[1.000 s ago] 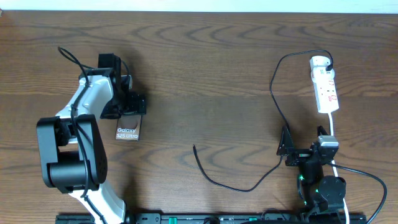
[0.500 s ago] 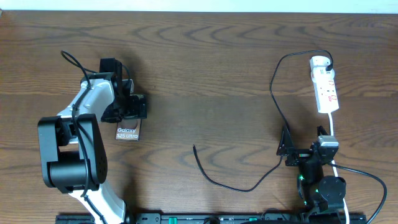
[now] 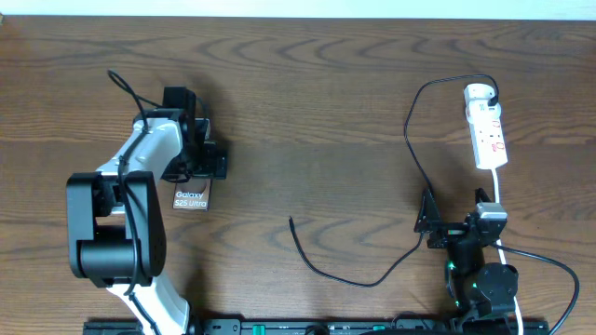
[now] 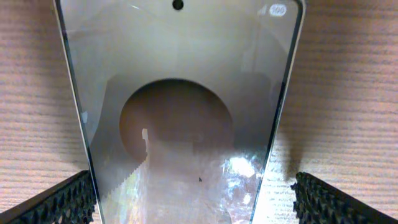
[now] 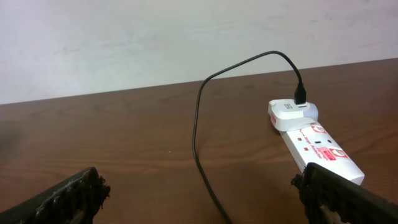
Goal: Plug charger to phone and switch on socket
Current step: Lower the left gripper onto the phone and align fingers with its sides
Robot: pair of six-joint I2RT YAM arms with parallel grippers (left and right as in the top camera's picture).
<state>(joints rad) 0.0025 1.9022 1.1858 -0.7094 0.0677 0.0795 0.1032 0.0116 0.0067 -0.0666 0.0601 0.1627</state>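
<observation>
My left gripper (image 4: 196, 202) has edged toward the desk's right edge above the phone (image 3: 191, 197), which sits unmoved near the left edge. Its jaws are spread either side, gripping nothing. The charger (image 3: 354, 281) cable's free end lies loose in the middle of the desk, so I judge plugging hasn't started.

**A:** Overhead view, and there's lettering on the phone (image 3: 191, 199): white "Galaxy", with "S25 Ultra" on the line right under it.

**B:** On the exposed end of its lit screen, yes. Left wrist view?

**A:** Glossy surface fills the view. One tiny oval badge (image 4: 278, 9) in the top right corner, looks like "100".

**B:** And the socket (image 5: 323, 149)?

**A:** Red markings on its white face, too small to read in either view.
</observation>
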